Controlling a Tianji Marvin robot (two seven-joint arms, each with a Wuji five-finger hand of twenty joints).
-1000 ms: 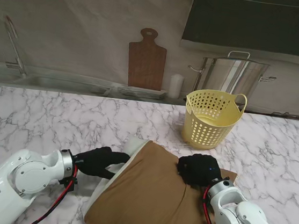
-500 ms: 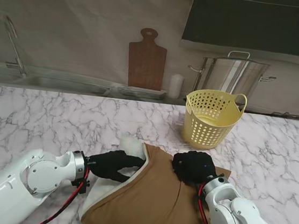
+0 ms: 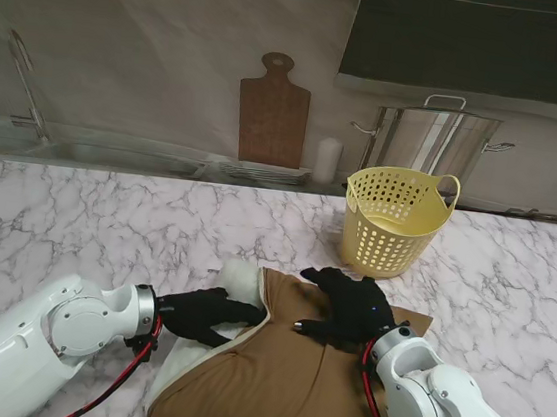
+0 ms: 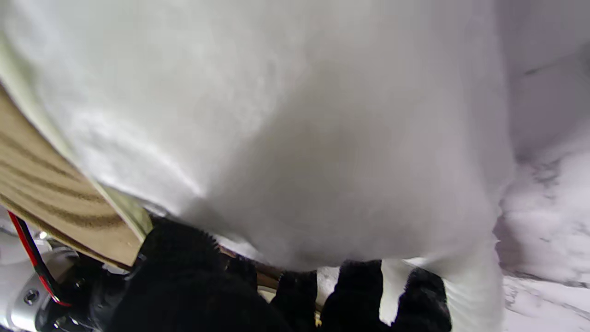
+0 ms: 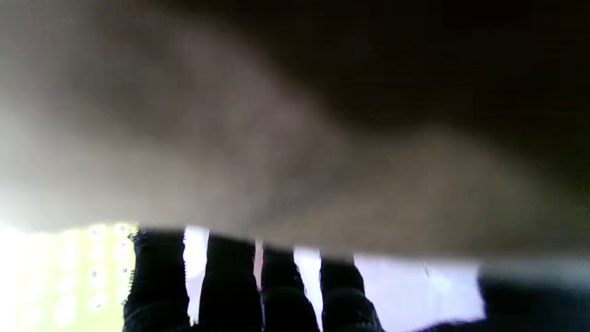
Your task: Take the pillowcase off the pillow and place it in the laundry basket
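The white pillow [image 3: 237, 273] lies near me on the marble table [image 3: 106, 219], most of it inside the brown pillowcase [image 3: 278, 390]. My left hand [image 3: 208, 313], in a black glove, is open at the bare end of the pillow at the case's open edge. In the left wrist view the pillow [image 4: 295, 115] fills the picture, the pillowcase hem [image 4: 46, 175] runs beside it, and the left hand [image 4: 207, 286] curls beneath. My right hand [image 3: 343, 306] rests open on the case's far end, fingers spread. The right wrist view shows blurred pillowcase [image 5: 276, 161] over straight fingers [image 5: 230, 281].
The yellow laundry basket [image 3: 393, 222] stands upright just beyond my right hand, to its right. A steel pot [image 3: 432, 141], a wooden cutting board [image 3: 272, 112] and a white candle [image 3: 327, 160] line the back counter. A faucet [image 3: 26, 79] rises at the far left.
My right hand has gone from a fist on the pillowcase to spread fingers lying on it. The left hand moved slightly right without the pillow, and about as much white pillow shows at the open end.
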